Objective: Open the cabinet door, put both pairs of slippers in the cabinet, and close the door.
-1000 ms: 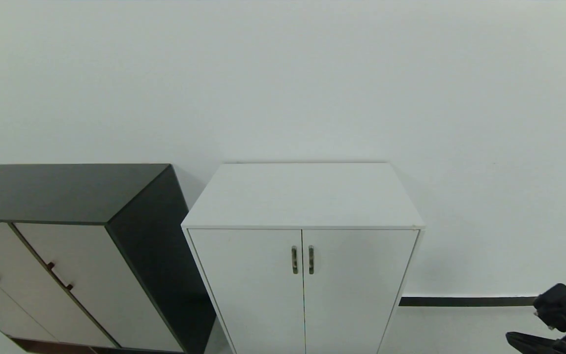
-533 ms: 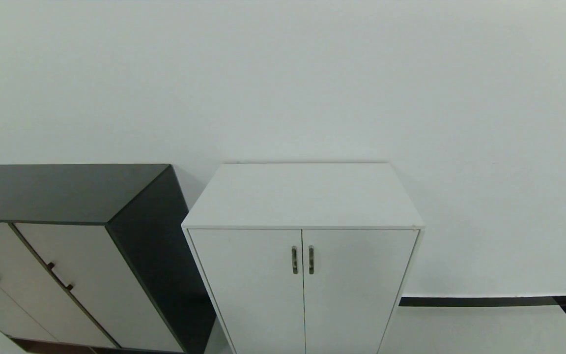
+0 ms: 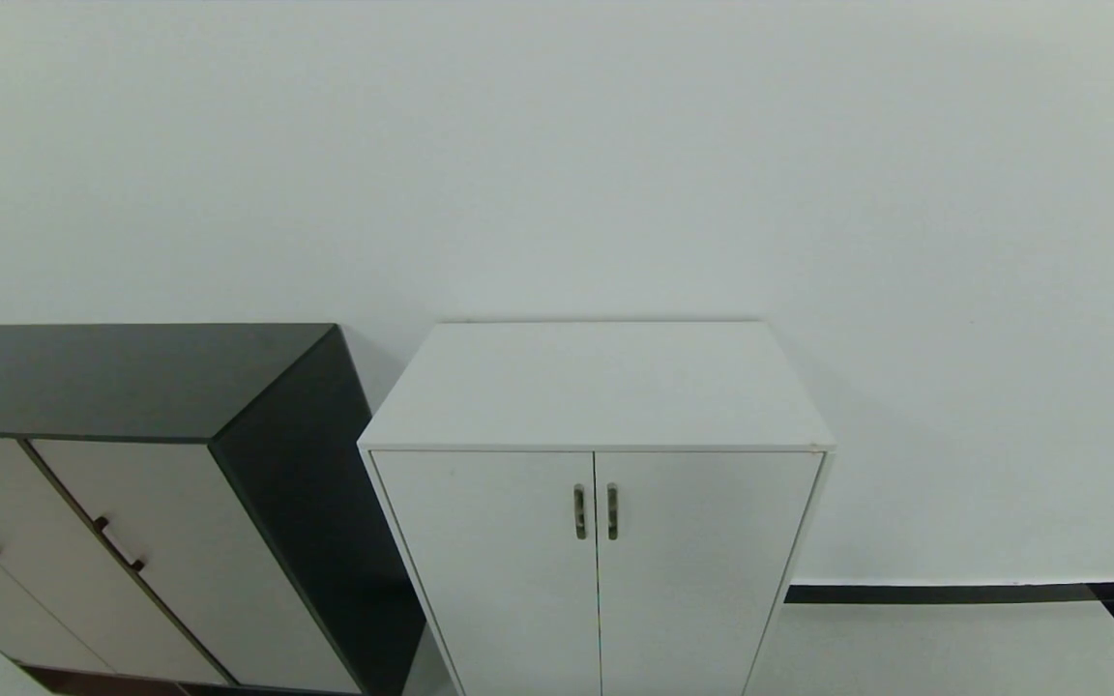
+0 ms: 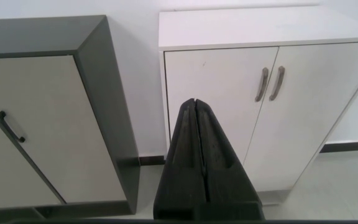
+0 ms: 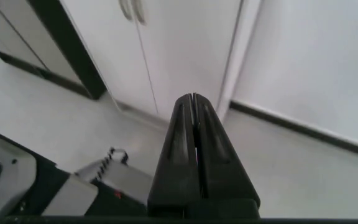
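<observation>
Two shut doors front the white cabinet (image 3: 596, 387), which stands on the floor (image 3: 953, 648) against the wall (image 3: 557, 145), straight ahead in the head view. The left door (image 3: 499, 570) and right door (image 3: 702, 561) meet at a centre seam, both flush with the frame. Their upright handles (image 3: 579, 510) sit just beside each other, one on each side of that seam. A dark cabinet (image 3: 131, 377) stands just beside the white one on its left, with a narrow gap between them in the left wrist view. Its pale doors (image 3: 161, 570) are also shut. A black baseboard (image 3: 934, 593) runs along the foot of the wall to the right of the white cabinet. The left gripper (image 4: 196, 102) is held in front of the white cabinet's left door, apart from it, its jaws pressed together tip to tip. The right gripper (image 5: 194, 98) hangs over the floor near the cabinet's lower right corner, touching nothing, and its jaws are likewise pressed together.
</observation>
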You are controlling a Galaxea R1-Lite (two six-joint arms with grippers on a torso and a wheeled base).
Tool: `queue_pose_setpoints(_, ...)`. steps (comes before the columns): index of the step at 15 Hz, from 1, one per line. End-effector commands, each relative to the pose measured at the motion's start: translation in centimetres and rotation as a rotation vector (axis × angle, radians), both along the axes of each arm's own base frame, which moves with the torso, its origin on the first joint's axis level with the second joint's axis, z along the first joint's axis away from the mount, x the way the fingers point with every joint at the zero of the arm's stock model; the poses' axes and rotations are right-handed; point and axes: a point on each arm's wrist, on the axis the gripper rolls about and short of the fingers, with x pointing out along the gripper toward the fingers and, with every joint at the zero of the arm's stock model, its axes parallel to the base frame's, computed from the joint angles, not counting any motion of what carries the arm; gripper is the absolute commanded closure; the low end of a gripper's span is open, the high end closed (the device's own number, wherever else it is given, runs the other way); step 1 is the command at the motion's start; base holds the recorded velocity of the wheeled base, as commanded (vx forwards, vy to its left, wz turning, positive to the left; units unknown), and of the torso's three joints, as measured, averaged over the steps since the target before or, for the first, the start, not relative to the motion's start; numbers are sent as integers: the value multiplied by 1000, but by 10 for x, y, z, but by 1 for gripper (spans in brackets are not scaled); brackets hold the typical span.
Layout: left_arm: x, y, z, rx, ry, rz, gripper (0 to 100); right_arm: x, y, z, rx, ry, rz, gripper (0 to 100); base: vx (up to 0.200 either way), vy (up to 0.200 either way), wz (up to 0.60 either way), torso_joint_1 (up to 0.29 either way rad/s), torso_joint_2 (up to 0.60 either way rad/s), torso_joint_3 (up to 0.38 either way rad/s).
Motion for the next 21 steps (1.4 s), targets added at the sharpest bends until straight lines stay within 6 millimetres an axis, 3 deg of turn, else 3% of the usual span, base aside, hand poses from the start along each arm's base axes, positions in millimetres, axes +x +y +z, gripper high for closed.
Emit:
queue_pose_setpoints(1,0,0,0,-1,2,0,100,-4,0,-4,2,-116,73,100,0,0,0,0,0,0)
queue_pose_setpoints(4,0,0,0,-1,2,0,100,0,3,-5,-2,-82,23,100,0,0,0,0,0,0)
queue_pose_setpoints(7,0,0,0,-3,2,0,100,-2,4,-5,-14,-125,-392,100,0,0,0,0,0,0)
queue_pose_setpoints(8,0,0,0,-3,2,0,100,-6,5,-6,-11,-178,-441,100,0,0,0,0,0,0)
queue_pose_setpoints(10,0,0,0,-6,2,1,100,-6,5,-6,12,-189,-441,100,0,0,0,0,0,0)
queue_pose_setpoints(12,0,0,0,-6,2,1,100,-7,8,-6,40,-181,-239,100,0,0,0,0,0,0)
queue_pose_setpoints(14,0,0,0,-9,2,1,100,-9,6,-6,59,-195,-226,100,0,0,0,0,0,0)
queue_pose_setpoints(15,0,0,0,-9,2,1,100,-13,5,-7,92,-251,-304,100,0,0,0,0,0,0)
queue_pose_setpoints(16,0,0,0,-7,2,1,100,-15,-3,-10,147,-255,-639,100,0,0,0,0,0,0)
queue_pose_setpoints(19,0,0,0,-9,2,1,100,-14,1,-12,-9,-248,-456,100,0,0,0,0,0,0)
queue_pose_setpoints(21,0,0,0,-9,2,1,100,-14,2,-12,-9,-249,-420,100,0,0,0,0,0,0)
